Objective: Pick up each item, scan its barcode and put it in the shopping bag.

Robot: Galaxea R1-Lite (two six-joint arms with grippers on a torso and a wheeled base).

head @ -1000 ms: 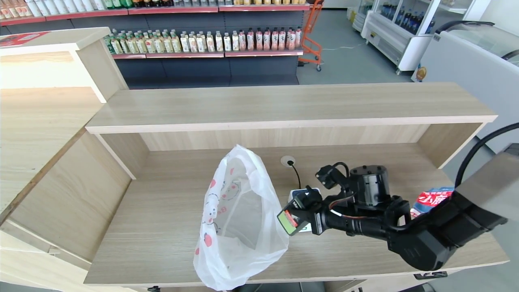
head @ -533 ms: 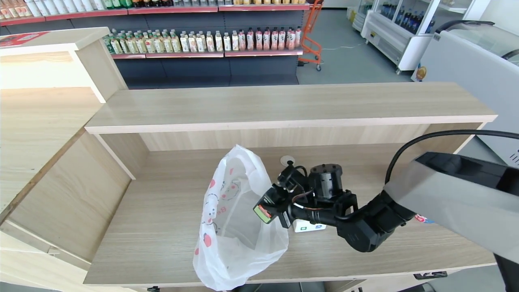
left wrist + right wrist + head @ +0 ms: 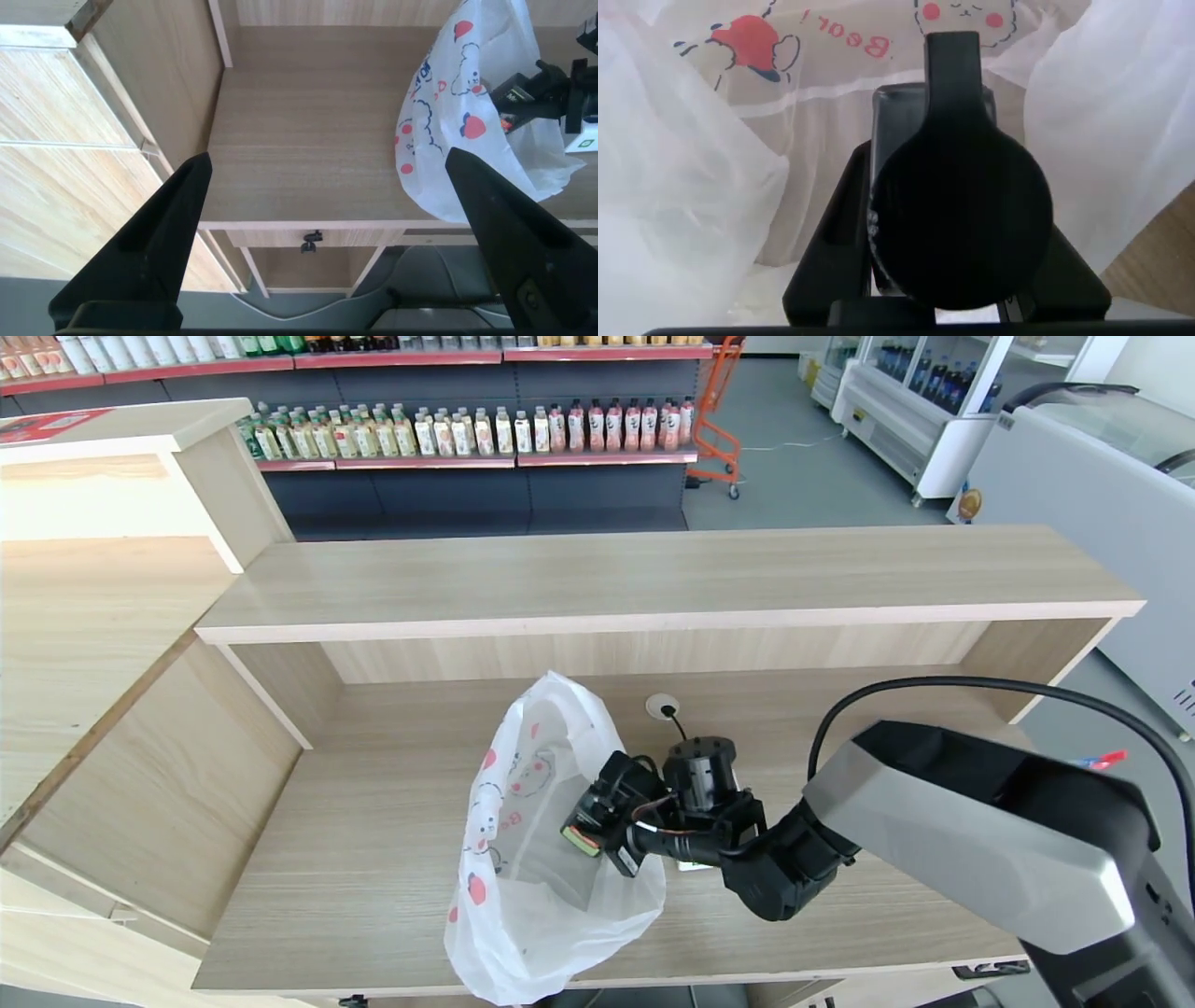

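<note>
The small pump bottle (image 3: 581,836), dark with a green and red end face, is low inside the shopping bag (image 3: 523,896), towards the bag's right-hand side. Its coloured end is turned into the opening. The head view does not make its long axis plain, though it seems to run along the line of the gripper, leaning down into the bag.

The right gripper (image 3: 597,826) is clamped on the bottle from the bag's right, with the wrist and forearm stretching away on that side over the counter (image 3: 355,859). In the right wrist view the bag's white plastic (image 3: 710,187) with its bear print lies straight ahead of the fingers and close on both sides. From that I judge the bottle to be well down inside the bag. The coming move is then letting go straight away.

The left gripper (image 3: 329,163) hangs well to the bag's left, beyond the counter's near edge, with its jaws wide apart and nothing between them. The right arm is by far the nearer to the bag.
</note>
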